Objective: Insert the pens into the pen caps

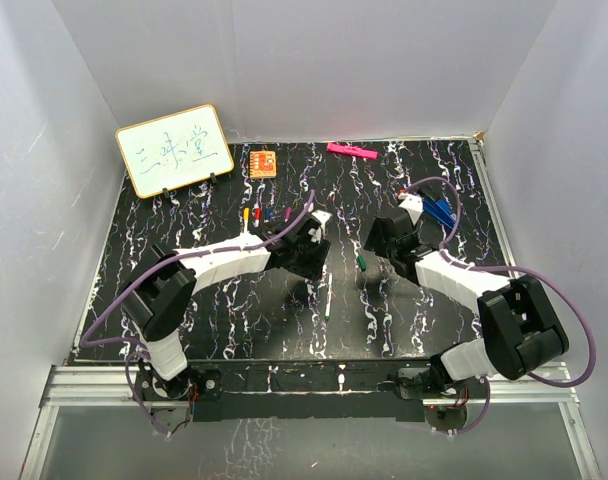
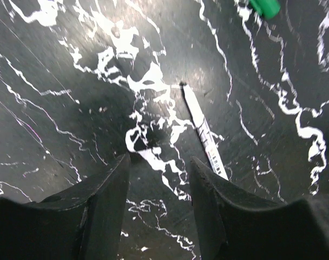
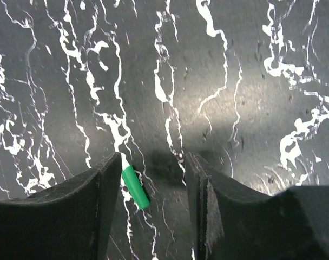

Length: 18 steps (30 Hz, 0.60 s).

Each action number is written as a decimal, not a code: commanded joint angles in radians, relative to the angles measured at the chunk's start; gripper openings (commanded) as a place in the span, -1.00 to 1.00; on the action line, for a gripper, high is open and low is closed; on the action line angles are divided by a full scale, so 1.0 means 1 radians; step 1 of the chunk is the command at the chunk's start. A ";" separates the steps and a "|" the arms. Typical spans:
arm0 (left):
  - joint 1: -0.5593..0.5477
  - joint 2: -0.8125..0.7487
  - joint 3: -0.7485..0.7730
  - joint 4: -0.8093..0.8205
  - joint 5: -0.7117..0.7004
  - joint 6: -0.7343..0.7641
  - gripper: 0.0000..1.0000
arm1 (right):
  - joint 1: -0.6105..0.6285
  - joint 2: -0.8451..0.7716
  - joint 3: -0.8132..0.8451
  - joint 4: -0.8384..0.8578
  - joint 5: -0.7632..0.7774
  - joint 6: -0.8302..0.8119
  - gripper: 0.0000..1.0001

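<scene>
The left tool [image 2: 159, 162] is released, jaws partly apart above the counter [image 2: 56, 108] and grasping nothing. A white pen [image 2: 201, 130] lies flat on the counter, its near end just beside one finger. The right tool [image 3: 153, 162] is also released. The green cap [image 3: 135, 187] lies on the counter below the raised fingers, not clamped.

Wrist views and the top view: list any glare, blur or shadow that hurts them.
Left wrist view: soft glare on the table by the tip of the white pen; the green piece at the top edge is blurred. Right wrist view: broad sheen mid-table, a shadow ahead of the fingers, green piece sharp. Top view: even light, soft shadows under the arms.
</scene>
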<state>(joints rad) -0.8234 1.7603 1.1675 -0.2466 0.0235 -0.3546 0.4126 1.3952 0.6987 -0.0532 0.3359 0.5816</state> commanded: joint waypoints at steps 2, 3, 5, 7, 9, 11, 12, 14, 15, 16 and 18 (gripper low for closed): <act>-0.035 -0.068 -0.026 -0.080 0.033 0.014 -0.07 | 0.003 -0.062 -0.019 -0.047 -0.055 0.022 -0.23; -0.044 -0.061 -0.026 -0.083 0.035 0.013 -0.07 | 0.004 -0.069 -0.025 -0.052 -0.074 0.023 -0.32; -0.061 -0.050 -0.028 -0.083 0.033 0.011 -0.07 | 0.004 -0.084 -0.040 -0.051 -0.101 0.027 -0.46; -0.074 -0.043 -0.028 -0.074 0.037 0.005 -0.07 | 0.005 -0.097 -0.053 -0.041 -0.124 0.023 -0.48; -0.082 -0.041 -0.025 -0.062 0.045 -0.002 -0.06 | 0.004 -0.097 -0.054 -0.042 -0.127 0.015 -0.43; -0.086 -0.038 -0.021 -0.054 0.055 -0.006 -0.05 | 0.004 -0.088 -0.048 -0.043 -0.129 0.004 -0.35; -0.089 -0.036 -0.018 -0.053 0.061 -0.006 -0.05 | 0.003 -0.084 -0.046 -0.043 -0.133 0.001 -0.30; -0.092 -0.030 -0.013 -0.053 0.065 -0.006 -0.04 | 0.004 -0.074 -0.040 -0.037 -0.142 -0.004 -0.25; -0.095 -0.025 -0.012 -0.054 0.065 -0.006 -0.03 | 0.004 -0.069 -0.038 -0.033 -0.143 -0.003 -0.25; -0.097 -0.021 -0.012 -0.055 0.066 -0.006 -0.03 | 0.003 -0.064 -0.036 -0.030 -0.146 -0.003 -0.24; -0.099 -0.012 -0.015 -0.060 0.064 -0.007 -0.02 | 0.006 -0.051 -0.031 -0.030 -0.154 -0.004 -0.24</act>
<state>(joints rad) -0.9154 1.7576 1.1442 -0.2916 0.0685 -0.3561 0.4129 1.3293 0.6441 -0.1139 0.2012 0.5880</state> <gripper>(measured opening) 0.484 0.374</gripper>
